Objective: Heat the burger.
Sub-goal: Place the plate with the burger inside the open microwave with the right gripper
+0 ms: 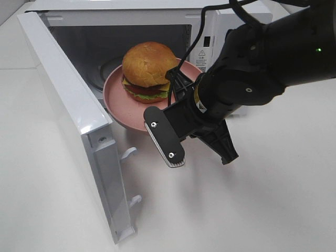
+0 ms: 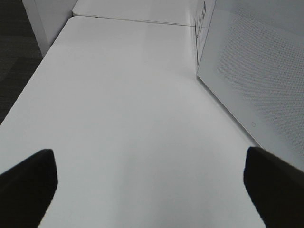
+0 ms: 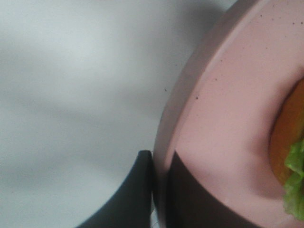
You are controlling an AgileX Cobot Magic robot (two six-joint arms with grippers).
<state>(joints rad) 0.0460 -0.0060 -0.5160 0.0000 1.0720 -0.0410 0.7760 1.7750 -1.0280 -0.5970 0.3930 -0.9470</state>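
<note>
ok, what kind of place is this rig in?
Probably a lab bench staged as a kitchen: a white microwave, door open, standing on a plain white table, and a burger on a pink plate.

White table (image 1: 273,199), white microwave (image 1: 131,18) standing on it at the back, door (image 1: 63,100) swung open

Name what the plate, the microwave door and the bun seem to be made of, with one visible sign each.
Plate: matt pink ceramic or melamine, cannot tell which; fine dark speckles, thick rounded rim.
Door: white glossy painted metal or plastic; crisp highlights along its edge.
Bun: real bread or a model; wrinkled golden-brown crust, slight sheen.
</note>
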